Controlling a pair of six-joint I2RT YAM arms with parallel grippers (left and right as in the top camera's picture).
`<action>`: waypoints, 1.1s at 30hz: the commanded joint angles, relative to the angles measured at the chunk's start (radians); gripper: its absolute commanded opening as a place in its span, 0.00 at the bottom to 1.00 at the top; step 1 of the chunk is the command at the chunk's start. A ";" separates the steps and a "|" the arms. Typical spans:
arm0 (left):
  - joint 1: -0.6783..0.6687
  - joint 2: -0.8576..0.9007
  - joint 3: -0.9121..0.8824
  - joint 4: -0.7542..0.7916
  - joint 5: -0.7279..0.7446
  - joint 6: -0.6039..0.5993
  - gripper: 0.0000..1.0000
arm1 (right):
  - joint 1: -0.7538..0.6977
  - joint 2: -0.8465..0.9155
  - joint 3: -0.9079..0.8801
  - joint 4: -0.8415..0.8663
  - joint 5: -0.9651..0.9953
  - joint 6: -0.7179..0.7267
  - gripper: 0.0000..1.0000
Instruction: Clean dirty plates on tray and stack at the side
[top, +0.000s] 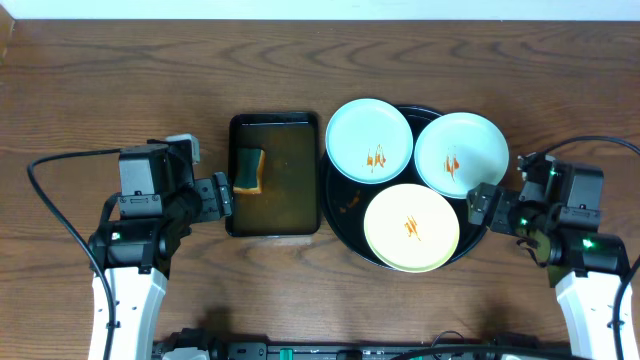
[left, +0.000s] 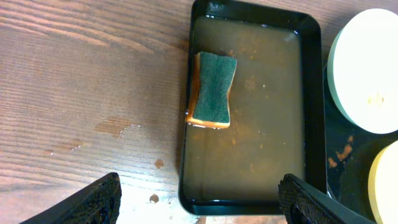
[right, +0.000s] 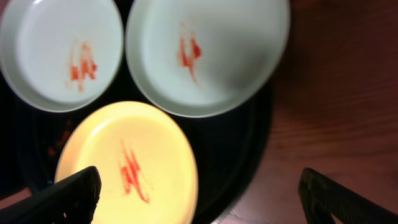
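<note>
Three plates lie on the round black tray: a bluish-white plate at the back left, a bluish-white plate at the back right, and a cream-yellow plate in front. All have orange sauce smears. In the right wrist view they show as a left pale plate, a right pale plate and the yellow plate. My right gripper is open and empty at the tray's right rim. My left gripper is open and empty at the left edge of the water tray.
A rectangular black tray of brownish water stands left of the round tray. A green-topped yellow sponge lies in it at its left side. Water drops mark the wood beside it.
</note>
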 joint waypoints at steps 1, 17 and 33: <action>0.004 0.002 0.025 0.025 0.023 0.005 0.82 | 0.012 0.018 0.019 0.009 -0.074 0.000 0.99; -0.190 0.380 0.147 0.210 -0.101 -0.039 0.80 | 0.070 0.035 0.019 0.022 -0.077 0.004 0.93; -0.200 0.715 0.146 0.300 -0.122 -0.040 0.78 | 0.070 0.035 0.019 0.024 -0.076 0.004 0.94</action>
